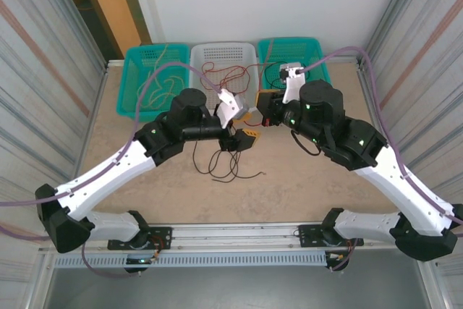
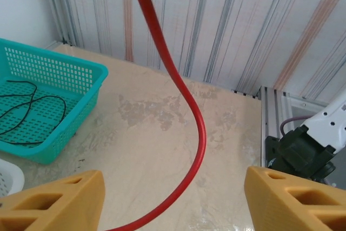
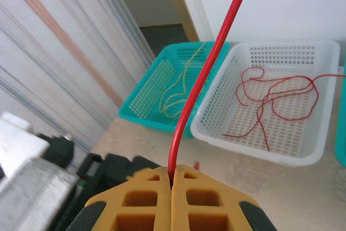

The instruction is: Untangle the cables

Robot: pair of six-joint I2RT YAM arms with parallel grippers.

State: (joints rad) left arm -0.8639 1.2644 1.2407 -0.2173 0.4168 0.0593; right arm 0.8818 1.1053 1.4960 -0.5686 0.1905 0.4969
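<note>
The left arm (image 1: 108, 171) reaches forward and inward, its wrist just short of the white basket (image 1: 197, 59). The left gripper (image 2: 173, 198) stands with fingers wide apart, nothing clamped. The right arm (image 1: 394, 175) reaches likewise, wrist near the basket's right front corner. The right gripper (image 3: 172, 181) has its fingers pressed together, pinching a red cable (image 3: 201, 77).

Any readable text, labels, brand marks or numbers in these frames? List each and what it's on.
No legible text in any view.
Left teal basket, white basket, right teal basket: plain mesh, no labels.
Right gripper, shut on the red cable: no markings.
Left gripper, open: no markings.
</note>
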